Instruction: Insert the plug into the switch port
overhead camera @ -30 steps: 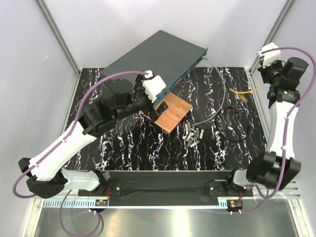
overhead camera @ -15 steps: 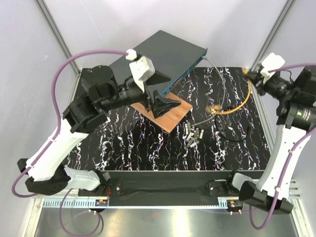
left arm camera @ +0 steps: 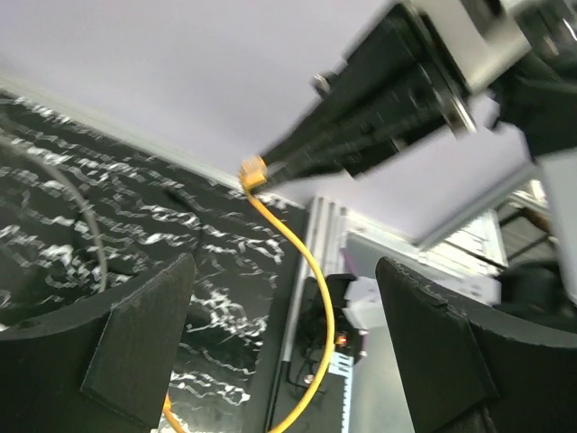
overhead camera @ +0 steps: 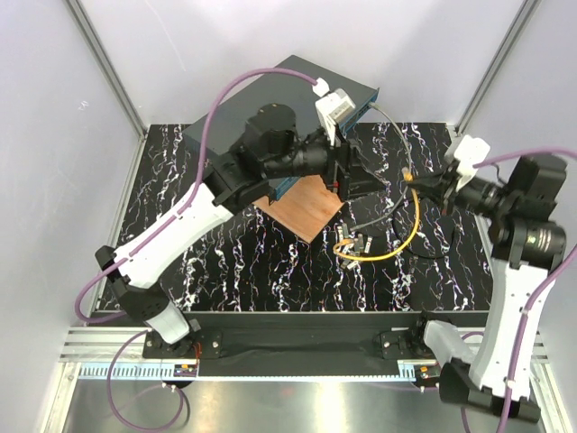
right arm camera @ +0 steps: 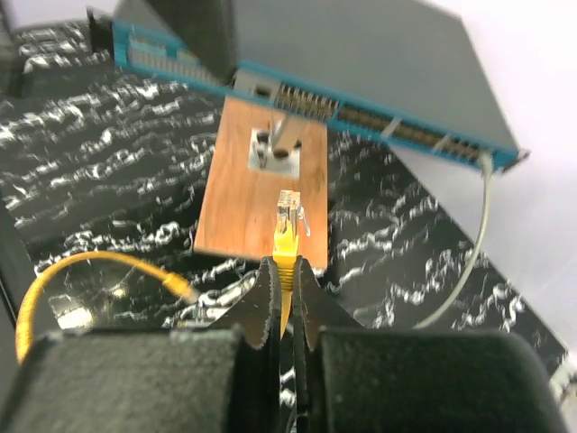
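The plug [right arm camera: 287, 215], a clear tip on a yellow boot, sticks out of my right gripper [right arm camera: 281, 271], which is shut on the orange cable [overhead camera: 393, 251] just behind it. It points at the switch [right arm camera: 379, 54], whose teal face carries the row of switch ports [right arm camera: 311, 99]. In the top view the plug [overhead camera: 411, 177] hangs above the table, right of the switch [overhead camera: 270, 95]. My left gripper [overhead camera: 353, 178] is open in mid-air, facing the plug [left arm camera: 252, 171]. Nothing is between its fingers [left arm camera: 135, 352]; the cable [left arm camera: 313, 298] runs well beyond them.
A wooden board [overhead camera: 306, 209] with a small metal piece [right arm camera: 273, 149] lies in front of the switch. Grey modules [overhead camera: 353, 244] and a black cable [overhead camera: 431, 242] lie to its right. A grey cable [overhead camera: 399, 135] leaves the switch's right end. The orange cable's other end [right arm camera: 178, 287] hangs above the table.
My left arm swung right from the board across the switch front, towards the right gripper. My right gripper rose and came left with the plug, trailing the orange cable into a loop mid-table.
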{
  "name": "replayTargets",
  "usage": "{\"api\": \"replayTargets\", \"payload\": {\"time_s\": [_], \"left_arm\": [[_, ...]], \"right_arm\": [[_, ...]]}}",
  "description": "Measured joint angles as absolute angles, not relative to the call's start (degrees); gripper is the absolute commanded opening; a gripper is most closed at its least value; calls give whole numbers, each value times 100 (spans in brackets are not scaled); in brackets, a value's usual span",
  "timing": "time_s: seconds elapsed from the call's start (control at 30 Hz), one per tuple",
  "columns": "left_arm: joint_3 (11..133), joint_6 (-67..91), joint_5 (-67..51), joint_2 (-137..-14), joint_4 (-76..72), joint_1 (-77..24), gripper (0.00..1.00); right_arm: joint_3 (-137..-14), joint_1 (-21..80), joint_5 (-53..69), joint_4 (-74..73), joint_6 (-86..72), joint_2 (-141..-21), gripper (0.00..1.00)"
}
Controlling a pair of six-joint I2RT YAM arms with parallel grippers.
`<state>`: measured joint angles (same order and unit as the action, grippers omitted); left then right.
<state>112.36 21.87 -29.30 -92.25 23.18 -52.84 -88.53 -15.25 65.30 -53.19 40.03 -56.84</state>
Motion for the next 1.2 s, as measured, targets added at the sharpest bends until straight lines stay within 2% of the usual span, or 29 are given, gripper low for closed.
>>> {"api": "replayTargets", "payload": {"time_s": [0.1,0.33,0.67,1.2], "left_arm": [[11253,2029,-2539,-9308,2491,-5435,85],[12022,1597,-1949,-9841,3028,-5701,78],[12020,1551,-1951,-9981,3159,-5732,64],[12003,2469,-2235,-10425,2921,-5747,64]], "right_arm": [[-8416,-1328,6139,-5297,4219,-5297,0],[-8484,-1236,5951,-5387,4976,-5186,0],[-8720,-1133,5944,-6110,6182,-5328,0],[-8713,-1037,5778,-6388,7070,-5218,0]]}}
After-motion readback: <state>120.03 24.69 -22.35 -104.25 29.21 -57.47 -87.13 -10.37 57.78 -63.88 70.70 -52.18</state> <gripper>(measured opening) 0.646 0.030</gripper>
